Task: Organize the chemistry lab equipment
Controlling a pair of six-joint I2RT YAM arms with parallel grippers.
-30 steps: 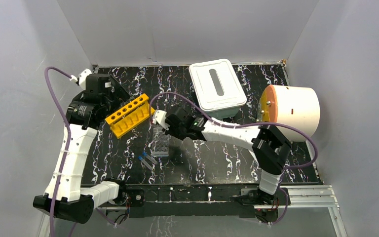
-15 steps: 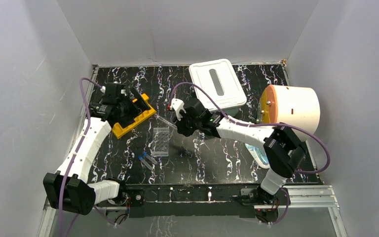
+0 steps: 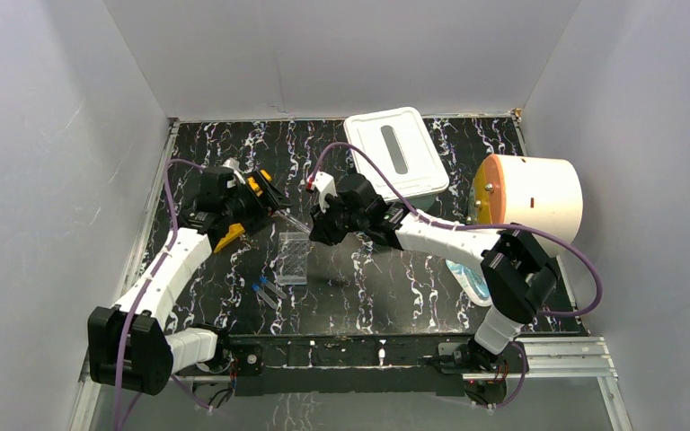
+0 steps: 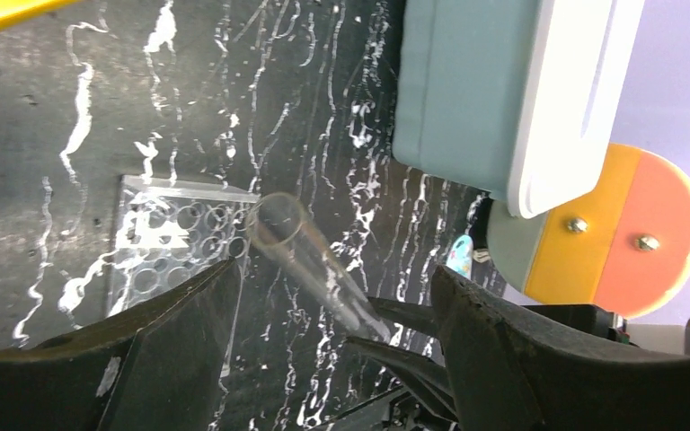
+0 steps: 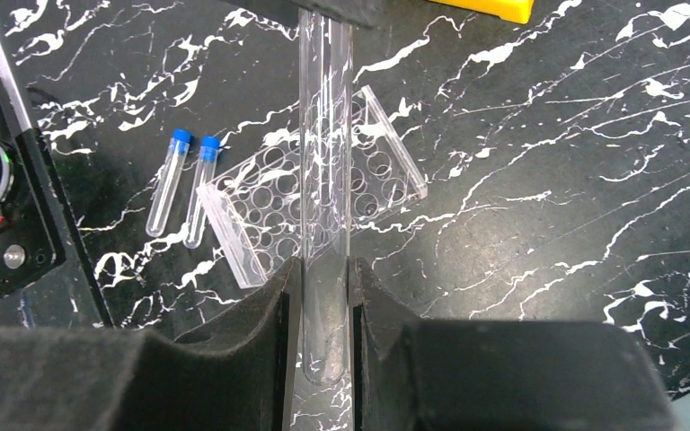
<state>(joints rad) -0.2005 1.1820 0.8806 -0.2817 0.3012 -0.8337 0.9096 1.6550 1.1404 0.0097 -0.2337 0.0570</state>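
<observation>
My right gripper (image 3: 314,224) is shut on a clear uncapped test tube (image 5: 325,171) at its round bottom and holds it above the table. The tube's open end (image 4: 278,224) points at my left gripper (image 3: 274,205). That gripper is open, with its jaws on either side of the tube (image 4: 337,287) and not touching it. The yellow-orange rack (image 3: 231,237) is mostly hidden behind the left gripper. A clear well plate (image 3: 294,260) lies flat below the tube. Two blue-capped tubes (image 3: 268,292) lie in front of it, also in the right wrist view (image 5: 180,180).
A teal box with a white lid (image 3: 395,157) stands at the back centre. A cream drum with an orange face (image 3: 530,202) lies on its side at the right. A small light-blue item (image 3: 469,280) lies under the right arm.
My left arm has swung from the rack toward the centre, and its open gripper now straddles the tube's end. My right gripper rose a little, still holding the tube.
</observation>
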